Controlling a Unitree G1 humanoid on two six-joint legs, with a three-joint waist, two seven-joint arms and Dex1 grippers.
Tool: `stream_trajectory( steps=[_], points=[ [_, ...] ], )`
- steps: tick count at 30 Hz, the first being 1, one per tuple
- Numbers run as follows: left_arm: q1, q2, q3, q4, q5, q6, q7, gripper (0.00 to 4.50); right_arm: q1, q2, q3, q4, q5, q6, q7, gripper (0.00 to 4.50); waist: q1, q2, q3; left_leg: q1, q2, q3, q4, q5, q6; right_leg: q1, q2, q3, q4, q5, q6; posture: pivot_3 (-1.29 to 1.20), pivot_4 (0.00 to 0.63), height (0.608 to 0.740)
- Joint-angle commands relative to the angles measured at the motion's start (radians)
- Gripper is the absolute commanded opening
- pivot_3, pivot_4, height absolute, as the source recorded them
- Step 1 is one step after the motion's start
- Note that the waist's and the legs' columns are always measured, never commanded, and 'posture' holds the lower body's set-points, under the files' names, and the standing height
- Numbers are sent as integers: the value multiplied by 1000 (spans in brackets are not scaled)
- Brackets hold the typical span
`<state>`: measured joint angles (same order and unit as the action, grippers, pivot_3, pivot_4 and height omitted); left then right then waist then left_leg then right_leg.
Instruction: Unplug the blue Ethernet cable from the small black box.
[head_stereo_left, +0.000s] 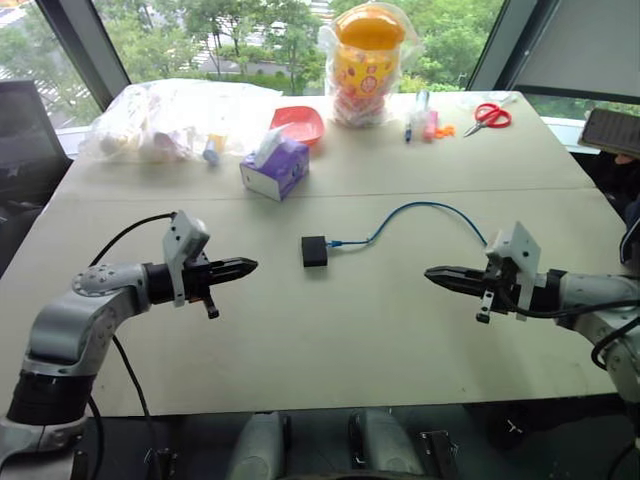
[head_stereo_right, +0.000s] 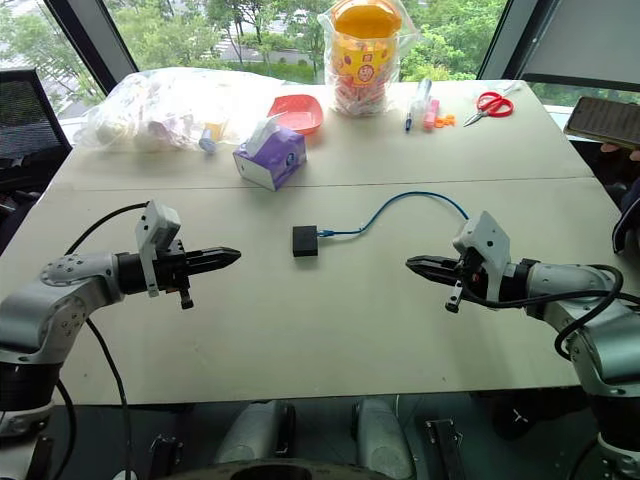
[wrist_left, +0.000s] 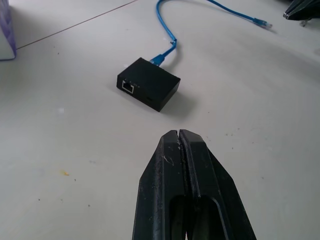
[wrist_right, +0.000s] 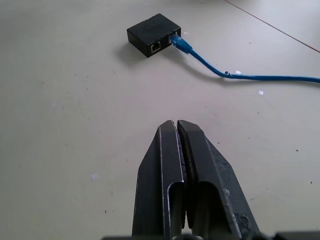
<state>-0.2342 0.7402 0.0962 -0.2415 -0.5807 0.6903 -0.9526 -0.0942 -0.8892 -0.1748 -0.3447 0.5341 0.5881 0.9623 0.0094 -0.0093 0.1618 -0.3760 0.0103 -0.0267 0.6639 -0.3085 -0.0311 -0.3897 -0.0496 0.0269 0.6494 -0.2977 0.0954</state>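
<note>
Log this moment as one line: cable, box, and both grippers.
blue Ethernet cable: plugged into small black box | left gripper: shut, apart from box | right gripper: shut, apart from cable | unplug: not begun

A pale grey tabletop (wrist_right: 75, 150) with a few tiny specks and white flecks scattered across it. Rising into view is the right gripper (wrist_right: 177, 125), two matte black, scuffed plastic fingers (wrist_right: 165, 170) pressed flat together so only a thin seam runs between them, tapering to a blunt tip above the bare surface. Well beyond the tip sits a small matte black squarish plastic box (wrist_right: 152, 34), lying flat, with one vacant port on a side face. A thin light-blue Ethernet cable (wrist_right: 240, 75) is plugged into a second port just beside the vacant one and trails away across the table, curving toward the edge of view. A faint seam crosses one far corner of the tabletop.
</note>
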Motion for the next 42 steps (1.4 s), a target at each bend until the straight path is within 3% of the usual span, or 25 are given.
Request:
stream_trajectory(
  steps=[1, 21, 29, 33, 39, 42],
  points=[
    [3, 13, 24, -38, -21, -4, -9, 0, -17, 1, -15, 3, -2, -22, 3, 42, 0, 0, 0, 0, 0, 0, 0, 0, 0, 0, 0, 0, 0, 0, 0, 0, 150, 740],
    [-14, 3, 9, -21, 10, -25, 21, 0, -59, 4, 13, 20, -21, -29, 6, 42, -1, 0, 0, 0, 0, 0, 0, 0, 0, 0, 0, 0, 0, 0, 0, 0, 150, 740],
    [-11, 4, 6, -24, 9, -27, 32, 0, -140, 31, 40, 63, -30, -29, -12, 42, -4, 0, 0, 0, 0, 0, 0, 0, 0, 0, 0, 0, 0, 0, 0, 0, 150, 740],
    [-10, 6, -3, -19, 22, -40, 31, 0, -222, 50, 112, 109, -73, -45, 2, 1281, -7, 0, 0, 0, 0, 0, 0, 0, 0, 0, 0, 0, 0, 0, 0, 0, 150, 740],
    [-35, -1, -16, 20, 44, -67, 21, 0, -478, 110, 339, 339, -256, -165, 93, 4331, -25, 1, 0, 0, 0, 0, 0, 0, 0, -1, 0, 0, 0, 0, -1, 0, 150, 740],
    [-48, 0, -33, 45, 67, -95, 13, 0, -667, 219, 465, 605, -388, -261, 104, 4424, -32, 1, 0, 0, 0, 1, 0, 0, 0, -2, 2, 0, 1, 0, 0, 0, 150, 740]
  ],
)
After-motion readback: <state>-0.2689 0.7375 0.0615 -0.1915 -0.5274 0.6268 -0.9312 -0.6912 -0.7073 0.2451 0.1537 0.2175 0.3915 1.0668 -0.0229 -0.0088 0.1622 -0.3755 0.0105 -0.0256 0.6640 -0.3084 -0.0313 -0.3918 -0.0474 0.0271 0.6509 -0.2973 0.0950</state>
